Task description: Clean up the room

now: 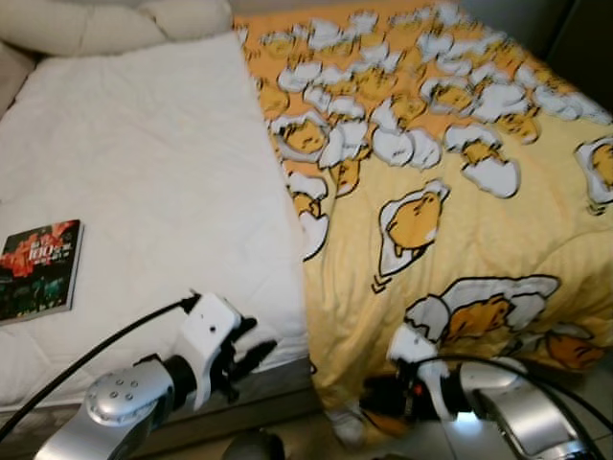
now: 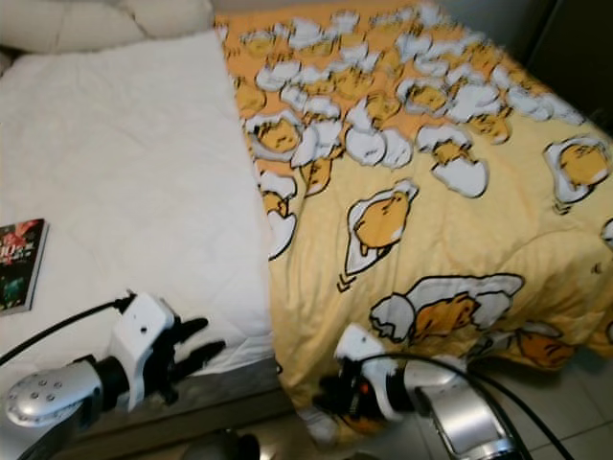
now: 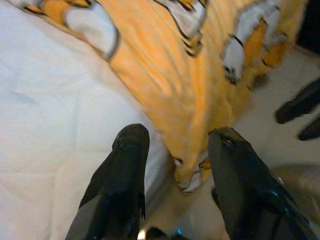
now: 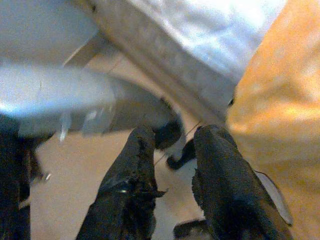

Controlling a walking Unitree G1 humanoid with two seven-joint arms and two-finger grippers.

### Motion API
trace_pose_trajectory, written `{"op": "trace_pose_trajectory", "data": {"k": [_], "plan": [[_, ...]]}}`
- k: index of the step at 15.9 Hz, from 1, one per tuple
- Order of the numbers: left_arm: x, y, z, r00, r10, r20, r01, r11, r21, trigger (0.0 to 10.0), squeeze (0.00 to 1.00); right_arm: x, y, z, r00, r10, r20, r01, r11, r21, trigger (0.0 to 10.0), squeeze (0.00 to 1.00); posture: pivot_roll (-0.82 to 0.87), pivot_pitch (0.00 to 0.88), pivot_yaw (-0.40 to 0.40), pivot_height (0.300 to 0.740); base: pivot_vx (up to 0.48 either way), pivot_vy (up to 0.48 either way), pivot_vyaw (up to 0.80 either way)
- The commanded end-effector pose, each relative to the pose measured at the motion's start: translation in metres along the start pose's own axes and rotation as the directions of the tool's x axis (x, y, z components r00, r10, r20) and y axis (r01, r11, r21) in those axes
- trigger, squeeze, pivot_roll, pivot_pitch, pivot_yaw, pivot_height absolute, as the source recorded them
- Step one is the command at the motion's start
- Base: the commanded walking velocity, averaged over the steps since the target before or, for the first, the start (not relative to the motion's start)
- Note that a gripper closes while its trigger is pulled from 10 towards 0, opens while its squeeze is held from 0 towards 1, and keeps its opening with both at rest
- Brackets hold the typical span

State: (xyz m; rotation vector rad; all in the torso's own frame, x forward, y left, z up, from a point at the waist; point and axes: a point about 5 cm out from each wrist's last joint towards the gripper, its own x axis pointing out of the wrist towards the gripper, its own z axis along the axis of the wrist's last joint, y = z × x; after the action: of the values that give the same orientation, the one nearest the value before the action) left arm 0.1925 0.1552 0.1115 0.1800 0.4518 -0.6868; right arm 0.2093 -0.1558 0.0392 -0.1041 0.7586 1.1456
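Both of my grippers have their jaws parted with nothing between them. On my left gripper (image 3: 175,150) the two black fingers (image 3: 127,165) stand fairly wide, aimed at the lower corner where the yellow blanket (image 1: 450,163) hangs off the foot of the bed; from my head I see that gripper (image 1: 244,359) just off the edge of the white mattress (image 1: 144,192). On my right gripper (image 4: 172,165) the gap is narrower but real, with floor (image 4: 65,195) showing between the fingers. It sits low near the blanket's hanging hem (image 2: 354,398), close to the cloth, though I cannot tell whether a finger touches it.

The blanket, printed with egg cartoons, covers the half of the bed on my right, and its long edge runs up the middle, leaving the white mattress bare on my left. A book (image 1: 38,270) lies on that bare part, well away from either gripper, and a pillow (image 1: 105,24) sits at the head.

I judge the step in hand to be making the bed: reaching for the blanket's near corner. The next move calls for bringing one gripper onto that hem, closing on a good fold of cloth, then drawing it across toward my left. The book would likely need lifting off first.
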Motion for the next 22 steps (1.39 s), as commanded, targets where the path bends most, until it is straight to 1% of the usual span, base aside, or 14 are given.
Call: {"op": "trace_pose_trajectory", "data": {"k": [1, 3, 4, 5, 6, 7, 10, 11, 15, 17, 18, 19, 20, 22], "plan": [[0.002, 0.013, 0.002, 0.990, 0.140, 0.033, -0.139, 0.990, -0.034, 10.0, 0.00, -0.003, -0.001, 0.012, 0.988, -0.094, 0.125, 0.088, 0.995, 0.049, 10.0, 1.00, 0.05, 0.000, 0.057, 0.740, 0.000, 0.000, 0.00], [0.003, 0.024, 0.007, 0.959, 0.272, 0.082, -0.265, 0.961, -0.083, 10.0, 0.00, -0.005, -0.008, 0.025, 0.940, -0.245, 0.237, 0.222, 0.968, 0.117, 10.0, 1.00, 0.04, 0.000, 0.053, 0.740, 0.000, 0.000, 0.00], [0.002, 0.029, 0.009, 0.937, 0.333, 0.108, -0.323, 0.941, -0.104, 10.0, 0.00, -0.007, -0.011, 0.032, 0.899, -0.323, 0.297, 0.286, 0.944, 0.162, 10.0, 1.00, 0.03, 0.000, 0.053, 0.740, 0.000, 0.000, 0.00], [0.002, 0.033, 0.011, 0.909, 0.395, 0.130, -0.381, 0.917, -0.119, 10.0, 0.00, -0.011, -0.016, 0.040, 0.825, -0.433, 0.364, 0.364, 0.899, 0.244, 10.0, 1.00, 0.01, 0.000, 0.054, 0.740, 0.000, 0.000, 0.00], [0.004, 0.034, 0.010, 0.897, 0.421, 0.135, -0.408, 0.906, -0.117, 10.0, 0.00, -0.013, -0.016, 0.045, 0.762, -0.517, 0.391, 0.416, 0.852, 0.318, 10.0, 1.00, 0.00, 0.000, 0.049, 0.740, 0.000, -0.307, 0.00], [0.008, 0.035, 0.012, 0.886, 0.441, 0.141, -0.427, 0.896, -0.118, 10.0, 0.00, -0.014, -0.014, 0.050, 0.693, -0.590, 0.415, 0.461, 0.804, 0.375, 10.0, 0.00, 0.00, 0.000, 0.046, 0.740, 0.000, -0.480, 0.00], [0.016, 0.036, 0.015, 0.869, 0.470, 0.157, -0.452, 0.881, -0.136, 10.0, 0.00, -0.014, -0.011, 0.047, 0.616, -0.686, 0.387, 0.537, 0.725, 0.430, 10.0, 0.00, -0.02, 0.000, 0.050, 0.740, 0.000, -0.480, 0.00], [0.019, 0.036, 0.013, 0.866, 0.474, 0.157, -0.456, 0.879, -0.136, 10.0, 0.00, -0.016, -0.011, 0.040, 0.580, -0.731, 0.359, 0.564, 0.679, 0.470, 10.0, 0.00, -0.03, 0.000, 0.058, 0.740, 0.000, -0.480, 0.00], [0.022, 0.039, 0.013, 0.866, 0.475, 0.157, -0.460, 0.879, -0.123, 10.0, 0.00, -0.016, -0.004, 0.038, 0.554, -0.757, 0.346, 0.607, 0.652, 0.455, 10.0, 0.00, -0.04, 0.000, 0.067, 0.740, 0.000, -0.480, 0.00], [0.023, 0.041, 0.011, 0.855, 0.494, 0.160, -0.479, 0.869, -0.125, 10.0, 0.00, -0.017, -0.001, 0.038, 0.517, -0.787, 0.336, 0.659, 0.617, 0.431, 10.0, 0.00, -0.05, 0.000, 0.060, 0.740, 0.000, -0.480, 0.00], [0.023, 0.040, 0.009, 0.852, 0.499, 0.157, -0.483, 0.866, -0.129, 10.0, 0.00, -0.018, 0.000, 0.038, 0.503, -0.796, 0.337, 0.660, 0.605, 0.445, 10.0, 0.00, -0.04, 0.000, 0.056, 0.740, 0.000, -0.480, 0.00], [0.023, 0.039, 0.008, 0.850, 0.504, 0.155, -0.488, 0.863, -0.131, 10.0, 0.00, -0.021, -0.001, 0.039, 0.496, -0.798, 0.342, 0.683, 0.602, 0.413, 10.0, 0.00, -0.04, 0.000, 0.051, 0.740, 0.000, -0.480, 0.00], [0.023, 0.039, 0.007, 0.847, 0.508, 0.154, -0.492, 0.860, -0.135, 10.0, 0.00, -0.022, -0.001, 0.038, 0.496, -0.798, 0.342, 0.676, 0.602, 0.425, 10.0, 0.00, -0.04, 0.000, 0.050, 0.740, 0.000, -0.480, 0.00], [0.023, 0.039, 0.006, 0.838, 0.523, 0.155, -0.504, 0.851, -0.149, 10.0, 0.00, -0.027, -0.007, 0.037, 0.467, -0.821, 0.329, 0.692, 0.571, 0.442, 10.0, 0.00, -0.03, 0.000, 0.039, 0.740, 0.000, -0.480, 0.80]]}}
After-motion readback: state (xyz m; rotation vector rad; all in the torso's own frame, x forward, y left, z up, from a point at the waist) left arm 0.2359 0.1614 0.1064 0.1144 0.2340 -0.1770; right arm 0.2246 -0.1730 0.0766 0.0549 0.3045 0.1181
